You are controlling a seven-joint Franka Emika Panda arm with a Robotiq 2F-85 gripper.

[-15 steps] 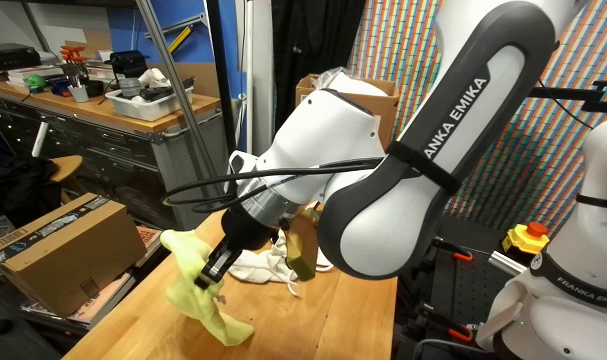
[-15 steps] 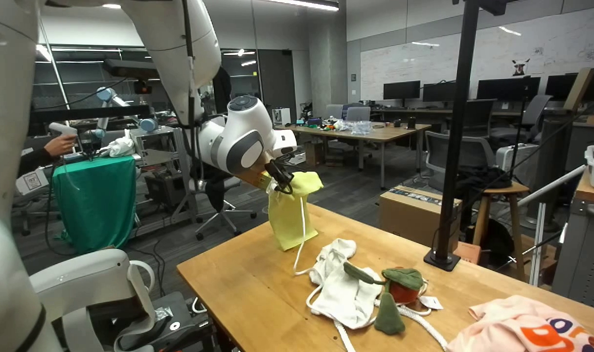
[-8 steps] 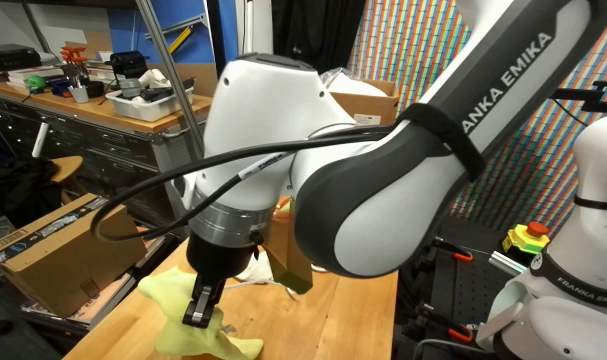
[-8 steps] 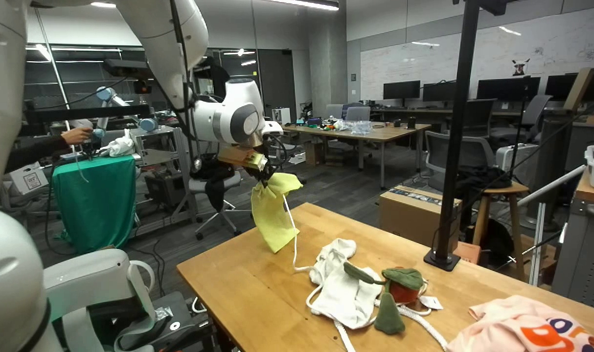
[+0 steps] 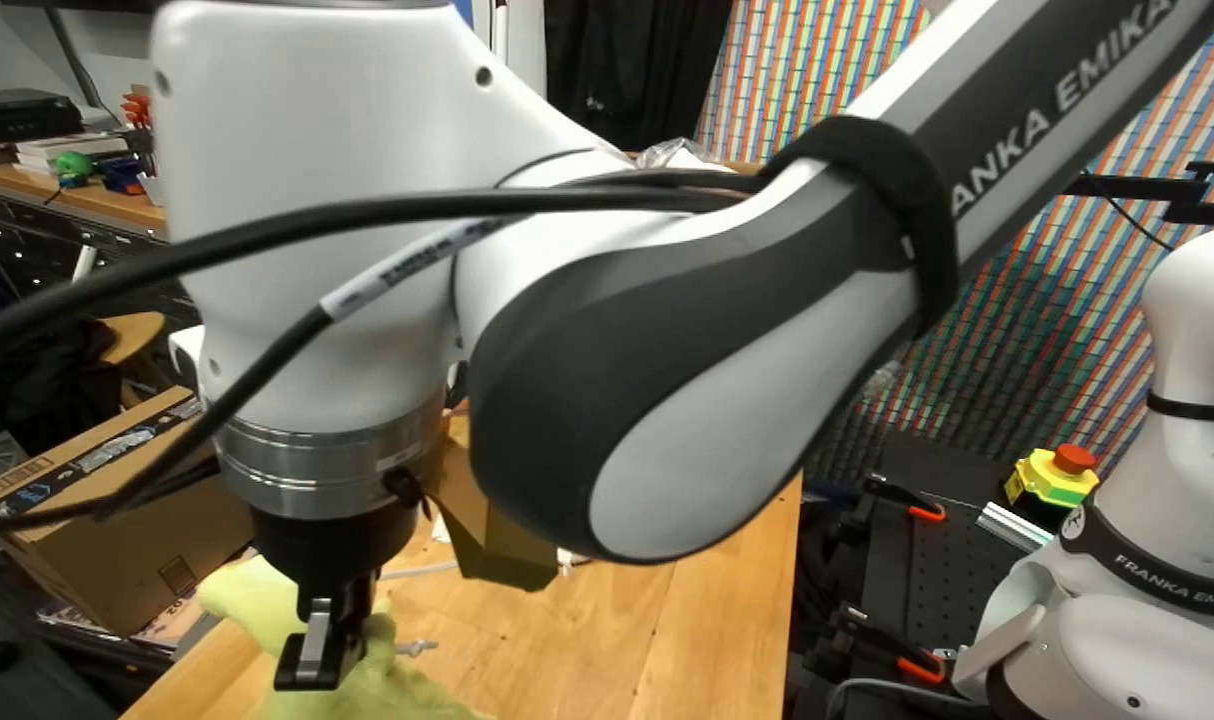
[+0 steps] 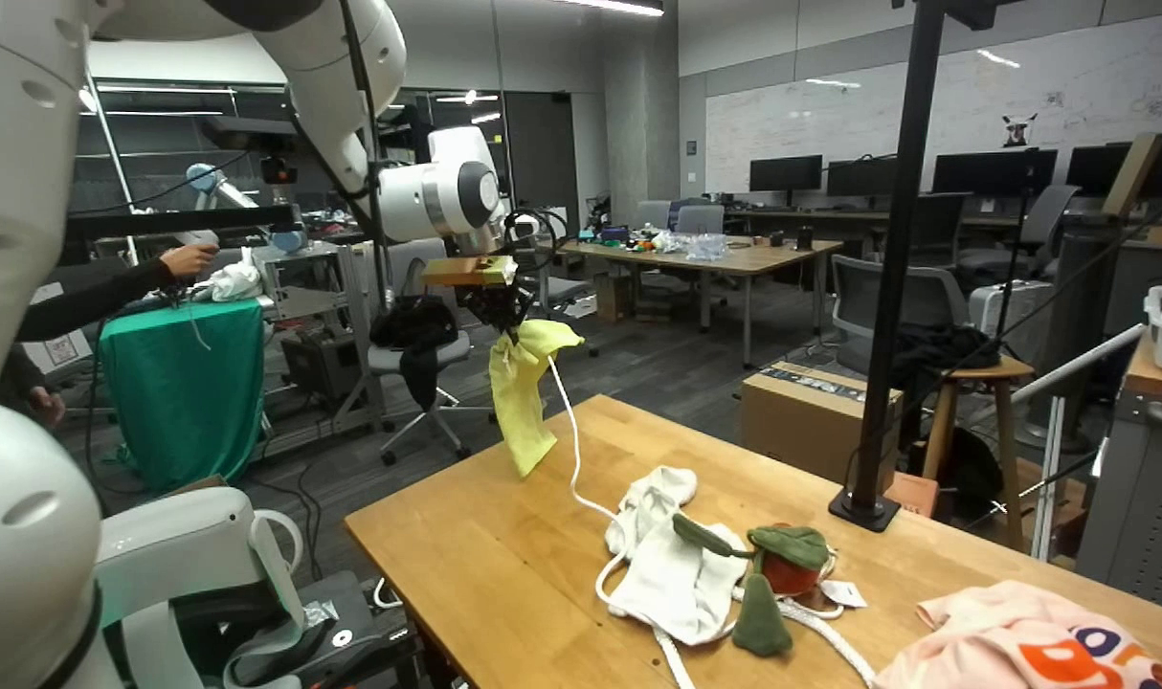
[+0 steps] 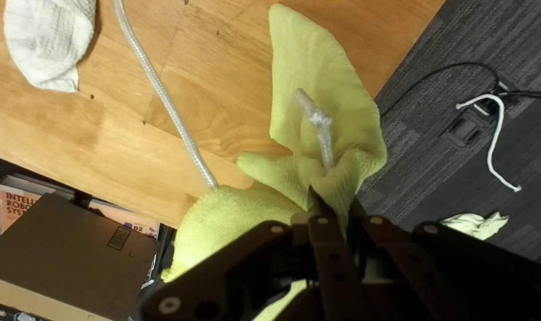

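The pale yellow cloth (image 6: 519, 394), pinched and gathered near its top, hangs in folds left of centre in an exterior view, a knotted white cord end (image 7: 318, 118) protruding from it just right of centre in the wrist view.

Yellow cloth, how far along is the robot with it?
Looks done: the gripper is shut on the yellow cloth. In hand: the cloth hangs near a corner of the table, a white rope trailing. Left, probably: letting go, as the cloth is clamped.

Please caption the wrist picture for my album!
The tool pinches yellow cloth, a knotted rope showing, with a wooden table behind.
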